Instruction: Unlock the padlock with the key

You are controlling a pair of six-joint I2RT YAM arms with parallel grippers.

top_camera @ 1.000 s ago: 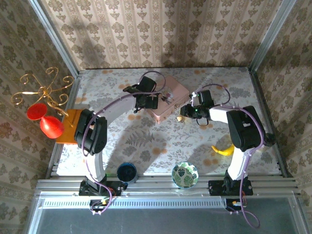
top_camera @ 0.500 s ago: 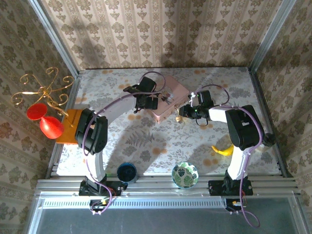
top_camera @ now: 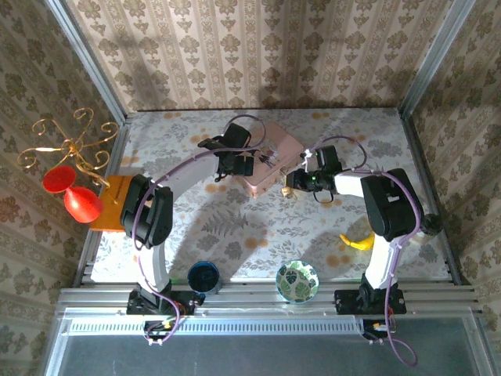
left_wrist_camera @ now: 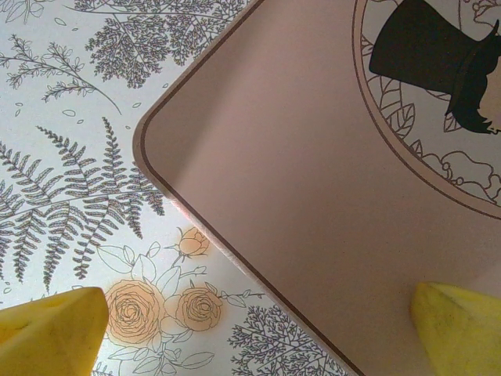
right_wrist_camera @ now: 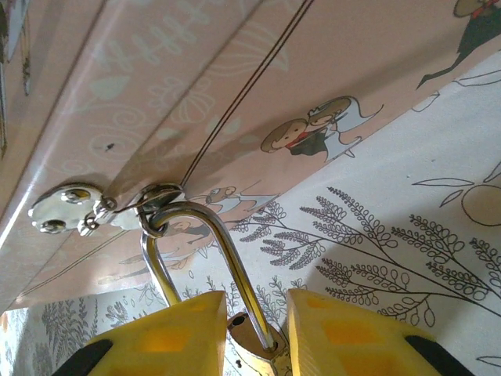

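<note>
Two yellow fingers (right_wrist_camera: pixel 176 333) of the right end effector (right_wrist_camera: pixel 257 317) close narrowly on the padlock (right_wrist_camera: pixel 252 337), its shackle (right_wrist_camera: pixel 225 244) hooked through the pink box (right_wrist_camera: pixel 235 86) clasp (right_wrist_camera: pixel 117 207) above the table (right_wrist_camera: pixel 407 204), while the left end effector (left_wrist_camera: pixel 252 327) spreads wide over that box's corner.

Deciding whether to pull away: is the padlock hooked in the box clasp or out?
In: the padlock shackle threads the clasp ring on the pink box. Locked or not, cannot tell.
</note>
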